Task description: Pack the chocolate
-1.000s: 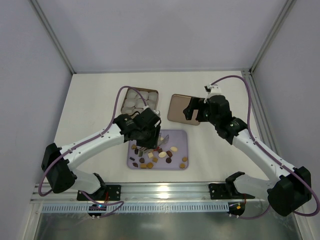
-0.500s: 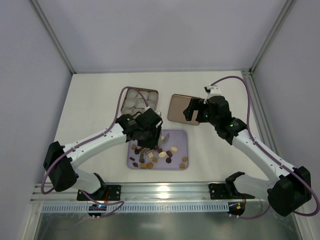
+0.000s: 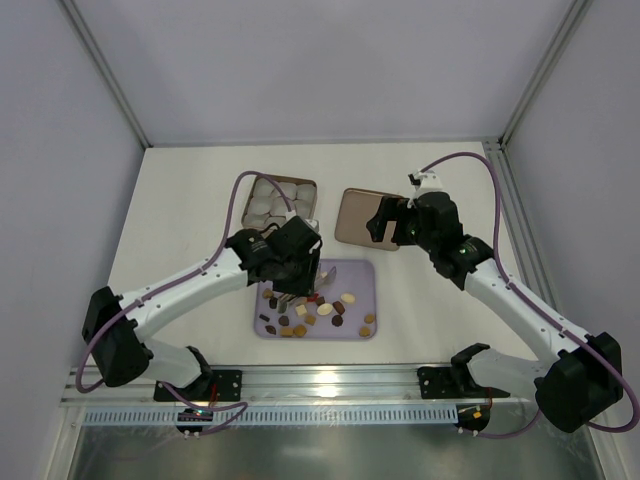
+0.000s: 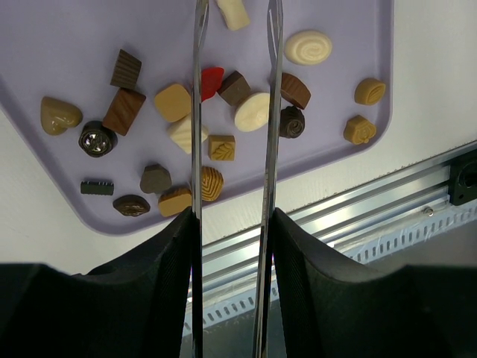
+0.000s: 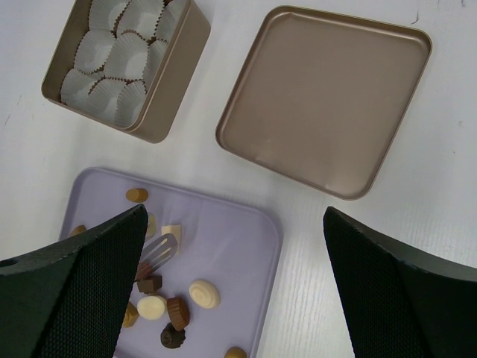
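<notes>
Little is changing over the last second: the left gripper point(image 3: 300, 266) is drifting a touch across the tray point(image 3: 362, 274) and settling back, while the right gripper point(image 3: 385, 222) is staying put above the lid point(image 5: 324, 97). No chocolates point(image 4: 223, 147) are leaving the tray, so the packing is not yet advancing. The arm seems to be lining up a pick.

The left gripper is squeezing a pair of tongs point(image 4: 198, 74) partway, and the blades are standing apart. They are straddling the red piece point(image 4: 212, 80) and a dark square point(image 4: 235, 88). Their tips are running out of the wrist view, so whether they are touching anything I cannot tell. The right gripper is spreading wide and carrying nothing.

All the chocolates are lying scattered on the tray, mostly toward its near edge. The tin point(image 5: 175, 82) is sitting just behind the tray's left corner, its cups point(image 5: 112, 52) showing no pieces. The lid is lying beside it, inside up.

Nothing is blocking the way from tray to tin. The crowding is the trouble: a caramel piece point(image 4: 173, 102) and a white oval point(image 4: 252, 112) are sitting right against the target, so closing blades could nudge them.
</notes>
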